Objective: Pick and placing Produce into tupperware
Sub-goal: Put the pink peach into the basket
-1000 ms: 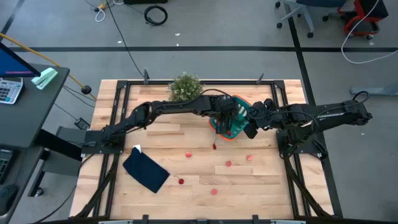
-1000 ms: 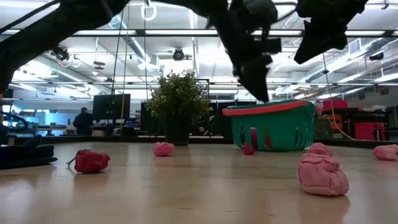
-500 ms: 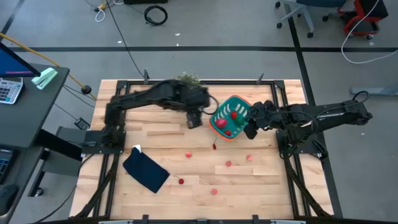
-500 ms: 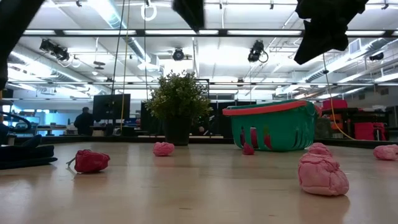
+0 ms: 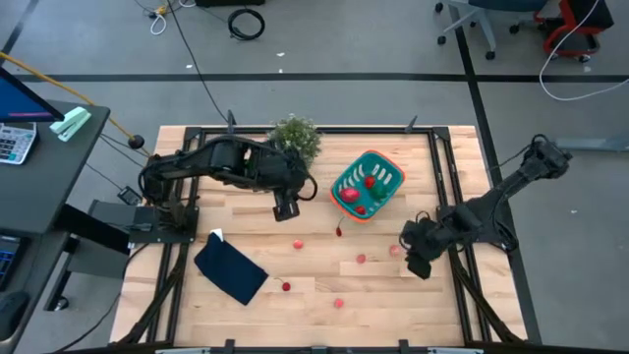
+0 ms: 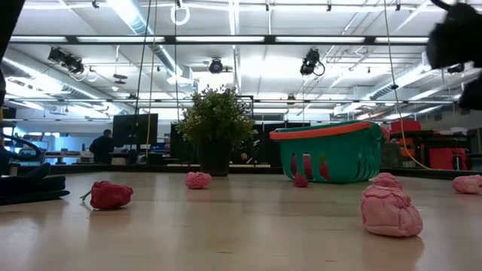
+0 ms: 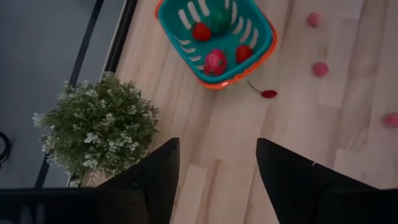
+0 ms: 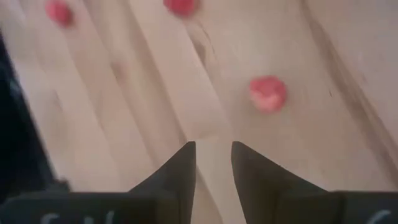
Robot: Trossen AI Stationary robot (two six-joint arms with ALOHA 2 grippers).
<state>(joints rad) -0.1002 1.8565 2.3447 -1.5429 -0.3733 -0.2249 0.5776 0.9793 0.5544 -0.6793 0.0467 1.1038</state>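
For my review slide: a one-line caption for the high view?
Teal basket holding produce; left gripper open near it, right gripper beside loose pink pieces.

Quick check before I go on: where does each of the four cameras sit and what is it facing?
High: overhead, straight down on table, both arms, teal basket.
Low: table height, level across at basket and potted plant; blurred arm part, top right.
Left wrist: behind open left gripper, down at basket and plant.
Right wrist: behind right gripper, near a pink produce piece.
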